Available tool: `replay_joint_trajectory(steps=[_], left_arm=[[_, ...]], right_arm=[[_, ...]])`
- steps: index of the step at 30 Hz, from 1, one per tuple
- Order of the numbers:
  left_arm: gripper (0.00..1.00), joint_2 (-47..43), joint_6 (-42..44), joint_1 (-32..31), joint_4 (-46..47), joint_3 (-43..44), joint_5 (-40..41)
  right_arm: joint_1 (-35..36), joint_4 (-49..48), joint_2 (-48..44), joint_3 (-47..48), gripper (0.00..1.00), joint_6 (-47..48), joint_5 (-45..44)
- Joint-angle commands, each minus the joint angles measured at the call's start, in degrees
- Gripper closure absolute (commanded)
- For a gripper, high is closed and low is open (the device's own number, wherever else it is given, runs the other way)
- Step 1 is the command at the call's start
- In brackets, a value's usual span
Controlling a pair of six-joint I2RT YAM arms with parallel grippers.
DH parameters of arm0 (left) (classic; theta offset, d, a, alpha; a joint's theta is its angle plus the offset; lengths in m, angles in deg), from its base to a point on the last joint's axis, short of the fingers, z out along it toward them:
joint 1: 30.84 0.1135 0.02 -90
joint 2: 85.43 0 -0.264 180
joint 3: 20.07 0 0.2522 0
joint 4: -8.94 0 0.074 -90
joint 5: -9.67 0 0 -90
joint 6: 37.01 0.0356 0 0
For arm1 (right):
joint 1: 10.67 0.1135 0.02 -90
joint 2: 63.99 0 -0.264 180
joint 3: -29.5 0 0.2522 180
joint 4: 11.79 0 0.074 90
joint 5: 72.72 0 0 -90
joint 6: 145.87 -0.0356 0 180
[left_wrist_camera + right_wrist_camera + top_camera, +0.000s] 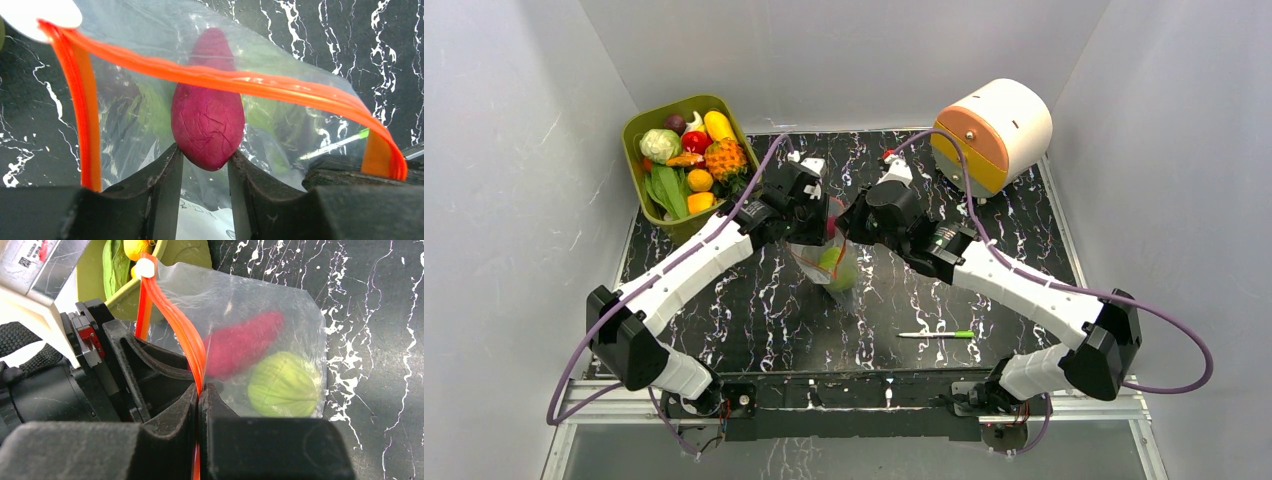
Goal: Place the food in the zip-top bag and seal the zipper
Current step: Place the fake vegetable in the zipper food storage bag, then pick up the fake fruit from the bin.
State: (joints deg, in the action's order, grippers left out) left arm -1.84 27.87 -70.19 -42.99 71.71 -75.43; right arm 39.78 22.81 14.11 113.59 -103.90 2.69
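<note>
The clear zip-top bag (834,262) hangs above the mat between both arms, its mouth open. My right gripper (200,390) is shut on the red-orange zipper (172,315) strip at the bag's mouth. My left gripper (204,155) is opening at the blunt end of a purple food piece (207,125). The piece's far end reaches past the zipper (240,82) into the bag (280,120). In the right wrist view the purple piece (245,342) lies inside the plastic beside a green cabbage (282,385). More food (694,160) fills the green bin (649,120).
The green bin stands at the back left, close behind the left wrist. A white-and-orange cylinder (994,130) sits at the back right. A thin green-and-white pen (936,334) lies on the black marbled mat (754,310) near the front. White walls close in on both sides.
</note>
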Motion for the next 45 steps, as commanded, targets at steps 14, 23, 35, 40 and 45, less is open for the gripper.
replay_joint_trajectory(steps=[14, 23, 35, 40, 45], left_arm=[[0.27, -4.9, -0.8, -0.7, -3.0, 5.3, 1.5], [0.24, -10.5, -1.4, -0.7, -2.9, 8.1, -0.9], [0.14, -10.6, 0.5, -0.6, -8.0, 11.4, 12.1], [0.14, -8.1, 1.7, 2.2, -9.6, 14.0, 11.7], [0.14, -6.5, 3.0, 9.0, -8.9, 14.7, 5.6]], right_arm=[[-0.3, -0.1, -2.6, 0.4, 1.0, 6.2, -3.2], [-0.3, 1.5, -6.0, -0.1, 1.0, 10.0, -8.7], [-0.7, 1.4, -6.2, 2.1, 1.0, 11.9, -9.2], [-1.4, 1.4, -7.5, 1.5, 1.0, 12.5, -10.4], [-2.4, 1.4, -8.0, 1.3, 1.0, 14.1, -9.7]])
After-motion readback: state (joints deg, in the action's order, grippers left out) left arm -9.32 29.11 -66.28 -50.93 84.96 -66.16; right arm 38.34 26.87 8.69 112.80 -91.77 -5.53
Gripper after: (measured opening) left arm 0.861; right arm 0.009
